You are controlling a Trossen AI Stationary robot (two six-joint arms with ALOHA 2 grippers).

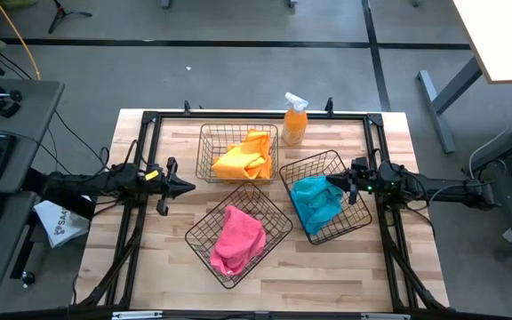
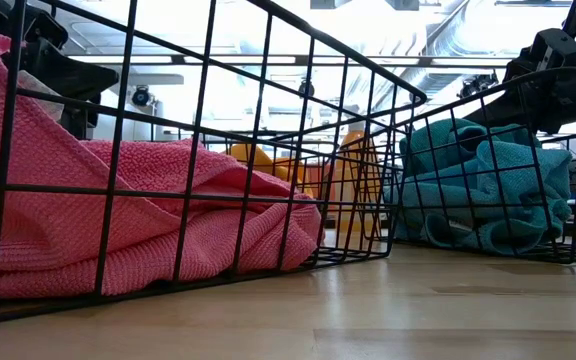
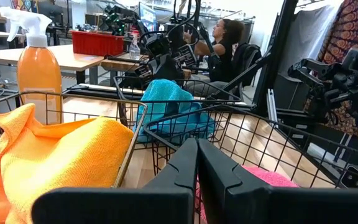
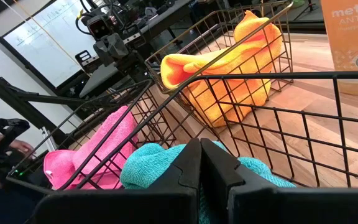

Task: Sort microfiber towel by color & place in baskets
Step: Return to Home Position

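Three wire baskets stand on the wooden table. The far basket (image 1: 204, 147) holds the yellow-orange towel (image 1: 243, 156), crumpled. The near basket (image 1: 218, 210) holds the pink towel (image 1: 236, 237). The right basket (image 1: 345, 229) holds the teal towel (image 1: 316, 200), bunched in a heap (image 2: 478, 190). My left gripper (image 1: 188, 187) is shut and empty, left of the far and near baskets. My right gripper (image 1: 332, 183) is shut and empty, just over the teal towel at the right basket's right side.
An orange spray bottle (image 1: 294, 120) stands at the far edge, behind the baskets. Black frame rails (image 1: 145, 151) run along the table's left, right and far sides. A person (image 3: 225, 43) sits beyond the table. Bare wood lies along the near edge (image 1: 327, 276).
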